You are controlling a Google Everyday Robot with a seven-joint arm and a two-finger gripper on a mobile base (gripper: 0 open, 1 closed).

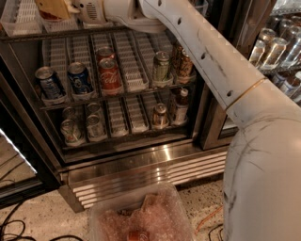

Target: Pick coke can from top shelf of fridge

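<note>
The fridge [141, 165] stands open in front of me, steel base grille at the bottom. My gripper [52, 8] is at the top left edge of the view, reaching into the top shelf [28, 36], a dark wire rack lined with white ribbed trays [19, 16]. A sliver of red [47, 17] shows just under the tan gripper; I cannot tell if it is the coke can. The rest of the tall can is hidden or out of view. My white arm [211, 70] runs from the right across the fridge front.
The middle shelf holds two blue cans [80, 79], two shorter red Coke cans [109, 77], a green can [161, 66] and bottles. Lower shelf holds more cans. A bubble-wrap bin [141, 219] and cables [14, 230] lie on the floor. The right-hand section [275, 44] holds more cans.
</note>
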